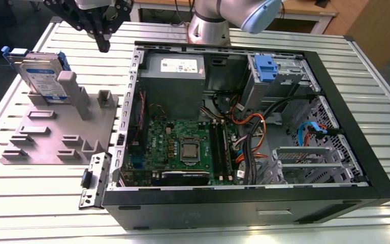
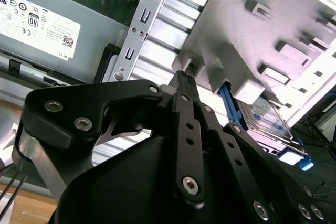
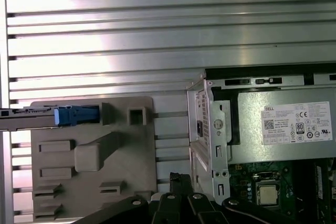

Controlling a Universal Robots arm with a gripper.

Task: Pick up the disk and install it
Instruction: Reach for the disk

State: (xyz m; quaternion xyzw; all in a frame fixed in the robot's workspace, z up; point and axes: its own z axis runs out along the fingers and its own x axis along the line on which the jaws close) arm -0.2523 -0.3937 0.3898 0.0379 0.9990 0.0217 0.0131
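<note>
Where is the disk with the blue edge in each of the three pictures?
Exterior view: the disk stands upright in the grey holder, at the exterior view's left, outside the computer case.
Second wrist view: the disk sticks out past the holder's raised blocks.
First wrist view: the disk is edge-on, its blue end at the holder's post.
Shared landmark: the grey holder.

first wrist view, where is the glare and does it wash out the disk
First wrist view: glare whitens the table's bare slats; the disk, edge-on, keeps its blue. Second wrist view: the area past the grey stand burns white, and the disk lies shaded. Exterior view: even light, disk label plain.
</note>
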